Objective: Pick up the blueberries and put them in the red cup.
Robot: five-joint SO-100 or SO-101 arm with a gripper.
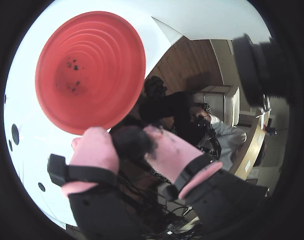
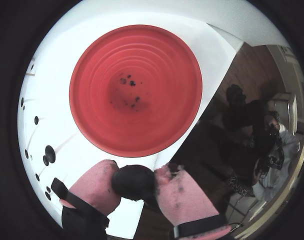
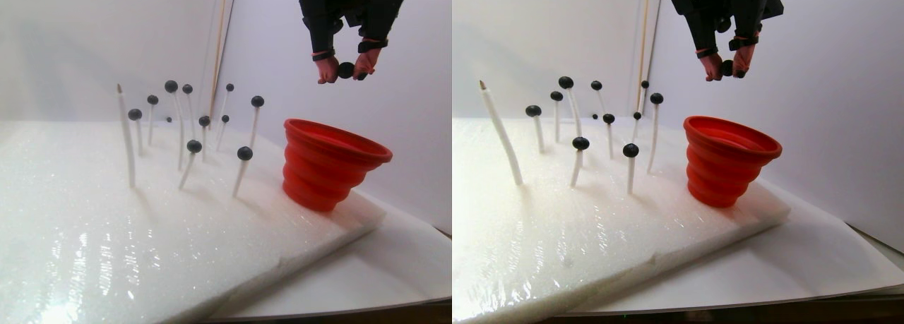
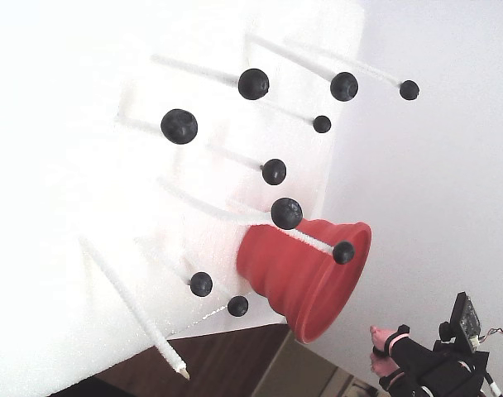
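My gripper (image 1: 128, 139) has black fingers with pink tips, and it is shut on one dark blueberry (image 1: 136, 142). The other wrist view shows that blueberry (image 2: 133, 182) pinched between the pink pads (image 2: 99, 187), just short of the red cup's (image 2: 136, 90) near rim. In the stereo pair view the gripper (image 3: 346, 71) hangs well above the red cup (image 3: 332, 162), roughly over its mouth. The cup (image 1: 90, 70) stands upright, with only small dark specks on its floor. Several more blueberries (image 3: 245, 153) sit on thin white sticks to the cup's left, also seen in the fixed view (image 4: 286, 212).
The cup and sticks stand on a white foam slab (image 3: 141, 232) whose right edge lies just past the cup. One bare stick (image 3: 126, 140) leans at the far left. A thin wooden rod (image 3: 220, 42) rises at the back. Beyond the slab, dark clutter (image 1: 172, 115) lies on a wooden floor.
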